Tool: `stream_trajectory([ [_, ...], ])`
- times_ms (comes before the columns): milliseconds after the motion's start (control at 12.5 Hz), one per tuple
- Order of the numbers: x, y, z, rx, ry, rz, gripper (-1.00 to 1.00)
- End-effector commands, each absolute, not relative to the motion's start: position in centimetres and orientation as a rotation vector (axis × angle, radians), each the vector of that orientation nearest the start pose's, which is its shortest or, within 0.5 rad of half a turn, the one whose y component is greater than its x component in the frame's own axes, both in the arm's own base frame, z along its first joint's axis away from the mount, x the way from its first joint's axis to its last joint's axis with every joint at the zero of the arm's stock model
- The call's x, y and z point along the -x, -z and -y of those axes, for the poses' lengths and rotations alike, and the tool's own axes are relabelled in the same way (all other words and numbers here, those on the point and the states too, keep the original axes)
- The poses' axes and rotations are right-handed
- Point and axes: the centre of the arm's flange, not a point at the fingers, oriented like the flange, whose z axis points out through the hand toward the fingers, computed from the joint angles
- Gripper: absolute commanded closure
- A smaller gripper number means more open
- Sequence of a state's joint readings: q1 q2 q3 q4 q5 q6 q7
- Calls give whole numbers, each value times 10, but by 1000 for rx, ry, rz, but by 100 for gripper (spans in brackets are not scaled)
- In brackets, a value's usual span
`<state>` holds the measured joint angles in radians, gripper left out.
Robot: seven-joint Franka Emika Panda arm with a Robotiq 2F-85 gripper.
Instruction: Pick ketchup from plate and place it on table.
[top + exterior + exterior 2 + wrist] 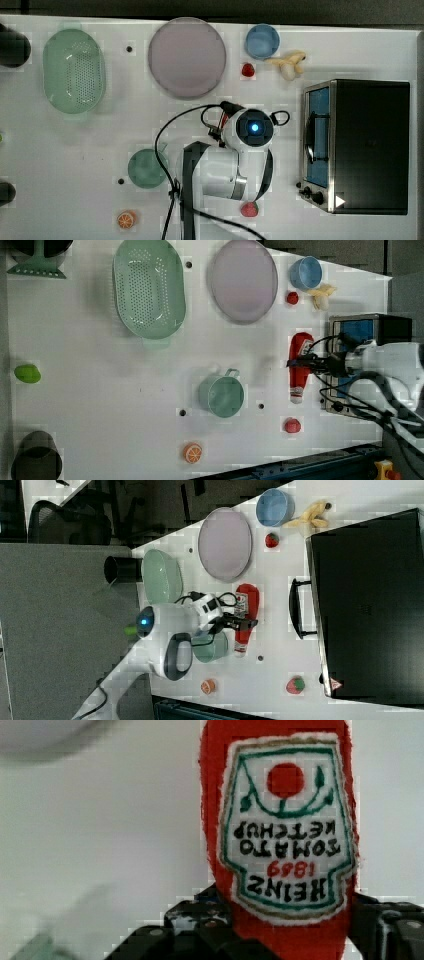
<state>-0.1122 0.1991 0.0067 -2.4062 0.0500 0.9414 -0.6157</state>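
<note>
The ketchup [280, 820] is a red soft bottle with a white tomato ketchup label. It lies lengthwise over the white table [75, 150], between the green cup and the oven, seen as ketchup [300, 352] and ketchup [246, 605]. My gripper [300, 362] spans its lower half. In the wrist view my gripper [292, 930] has a dark finger pressed on each side of the bottle, shut on it. The pale mauve plate [186, 57] sits bare at the far edge, well apart from the bottle. In the top view my arm hides the ketchup.
A black toaster oven [360, 145] stands close beside the bottle. A green cup [146, 168] sits on its other side. Also on the table are a green basket [74, 70], a blue bowl [262, 41], a banana [289, 62], two strawberries [248, 70] [249, 209] and an orange slice [126, 219].
</note>
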Motion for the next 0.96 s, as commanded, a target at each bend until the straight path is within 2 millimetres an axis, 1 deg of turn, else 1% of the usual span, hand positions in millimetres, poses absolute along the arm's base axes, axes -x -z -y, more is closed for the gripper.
stream_trajectory([
  [80,-499,-221,37,3079,-8,-429,-25],
  [240,-496,-198,35,3079,-25,-427,-25],
  [320,-498,-195,35,3079,-1,-426,-25],
  [400,-500,-198,35,3079,32,-426,-34],
  [560,-502,-207,34,3078,60,-422,-76],
  [640,-508,-218,31,3075,100,-414,-98],
  [720,-517,-237,29,3067,158,-425,-100],
  [800,-523,-257,30,3053,191,-479,-100],
  [960,-530,-302,29,3017,192,-628,-100],
])
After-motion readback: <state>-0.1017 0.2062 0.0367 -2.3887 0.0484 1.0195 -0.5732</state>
